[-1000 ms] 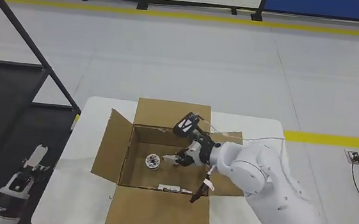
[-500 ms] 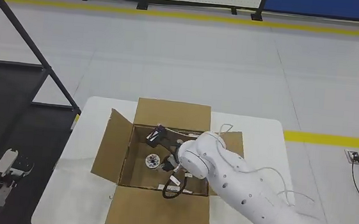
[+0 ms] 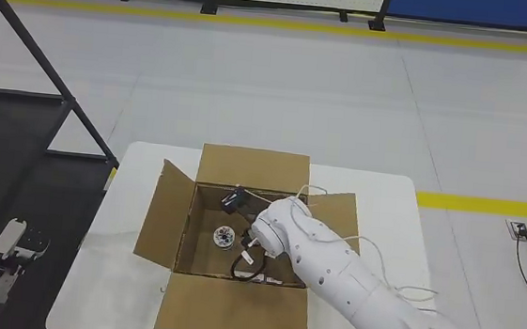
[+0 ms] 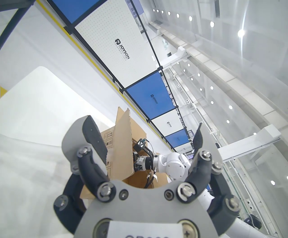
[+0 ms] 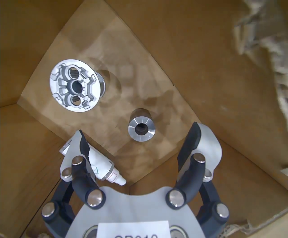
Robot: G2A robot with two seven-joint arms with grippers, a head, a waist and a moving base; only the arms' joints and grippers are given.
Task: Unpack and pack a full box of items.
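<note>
I am holding my right end effector [image 5: 137,129] wide open inside the box [image 5: 202,56], just above a bushing [image 5: 141,131] sitting near a disc [image 5: 75,85] and a tube [image 5: 102,168], so I am judging unpacking unfinished, repacking not begun.

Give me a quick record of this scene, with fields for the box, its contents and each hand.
Box: cardboard, flaps open, on the white table.
Contents: flanged metal disc, small metal cylinder, white tube, on the box floor.
Right hand: open, inside the box, over the cylinder.
Left hand: open, empty, apart from the box.
</note>
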